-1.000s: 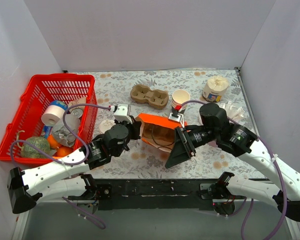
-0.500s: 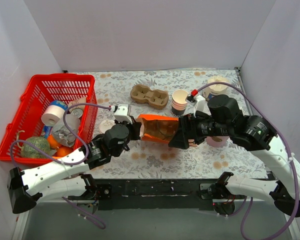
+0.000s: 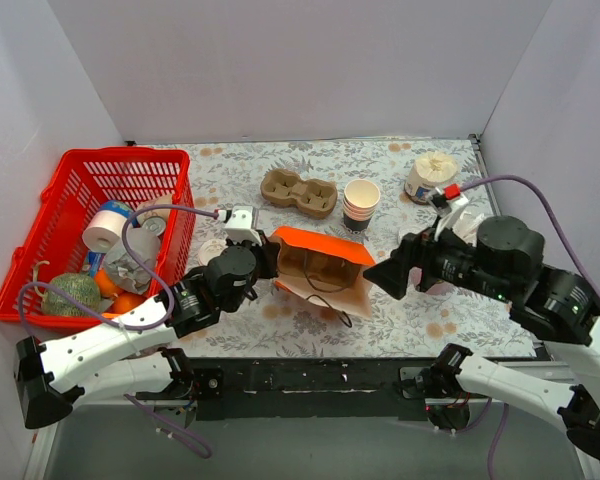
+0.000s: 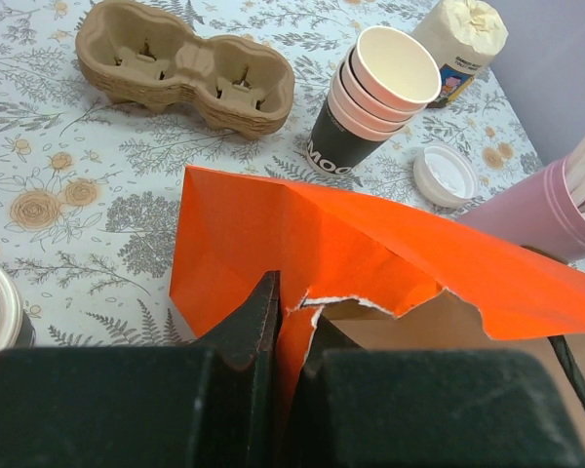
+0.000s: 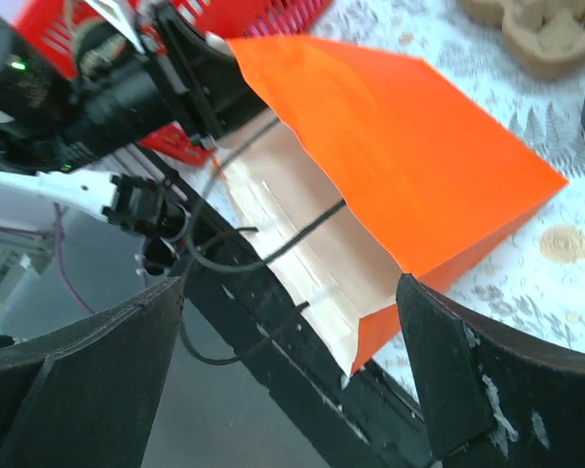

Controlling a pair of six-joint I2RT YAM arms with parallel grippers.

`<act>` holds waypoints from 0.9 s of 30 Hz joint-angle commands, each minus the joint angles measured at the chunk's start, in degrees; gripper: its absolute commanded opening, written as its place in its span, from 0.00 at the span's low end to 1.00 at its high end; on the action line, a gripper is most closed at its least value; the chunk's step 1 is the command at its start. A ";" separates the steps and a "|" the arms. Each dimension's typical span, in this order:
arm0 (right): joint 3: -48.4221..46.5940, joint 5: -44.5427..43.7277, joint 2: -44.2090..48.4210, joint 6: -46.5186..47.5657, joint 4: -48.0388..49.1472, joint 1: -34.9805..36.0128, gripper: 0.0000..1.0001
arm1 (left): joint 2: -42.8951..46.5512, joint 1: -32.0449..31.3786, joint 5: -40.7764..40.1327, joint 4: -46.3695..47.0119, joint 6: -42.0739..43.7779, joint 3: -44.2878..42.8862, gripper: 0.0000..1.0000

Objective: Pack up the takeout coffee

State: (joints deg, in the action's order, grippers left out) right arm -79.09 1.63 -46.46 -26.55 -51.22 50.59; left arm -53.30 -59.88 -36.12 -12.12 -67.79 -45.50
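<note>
Floral tabletop (image 3: 280, 165): right gripper (image 3: 383, 279) had backed out of the orange bag (image 3: 315, 255), spread wide and empty, left gripper (image 4: 288, 322) stayed pinched on its torn rim, and the takeout coffee (image 3: 212, 250) apparently sat unpacked just left of it, so bag held ready.

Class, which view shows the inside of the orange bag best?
Right wrist: it looks into the open orange bag, showing brown lining and black cords. The top view shows the whole bag and much of its inside, but smaller. The left wrist shows only the torn rim, pinched by the left gripper.
</note>
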 commanded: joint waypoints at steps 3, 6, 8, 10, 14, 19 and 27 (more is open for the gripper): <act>4.73 -1.45 5.41 1.40 10.44 -0.14 0.98 | 3.28 0.11 5.15 1.47 2.83 -0.48 0.00; 10.52 -2.51 7.78 5.52 14.91 -0.14 0.98 | 5.04 0.20 13.25 4.99 6.70 1.63 0.00; 14.03 1.33 8.66 8.60 17.90 -0.14 0.98 | 5.31 0.11 16.33 5.96 9.06 2.34 0.00; 14.31 0.31 6.66 11.77 17.04 -0.14 0.98 | 4.87 0.11 20.02 5.97 10.74 1.82 0.00; 11.68 -4.35 2.69 15.73 13.43 -0.23 0.98 | 1.80 0.20 26.53 3.26 15.49 -1.33 0.00; 13.43 -0.41 3.47 16.88 17.46 -0.05 0.98 | -5.39 0.20 31.02 -0.97 18.92 -7.23 0.00; 16.60 -3.38 7.78 18.64 18.26 -0.14 0.98 | -7.17 0.20 33.65 -1.77 20.50 -11.44 0.00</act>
State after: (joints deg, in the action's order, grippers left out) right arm -63.40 0.43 -40.34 -9.67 -35.79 50.59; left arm -61.58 -59.75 -6.39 -12.95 -49.65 -52.64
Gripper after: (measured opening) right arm 0.981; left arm 0.014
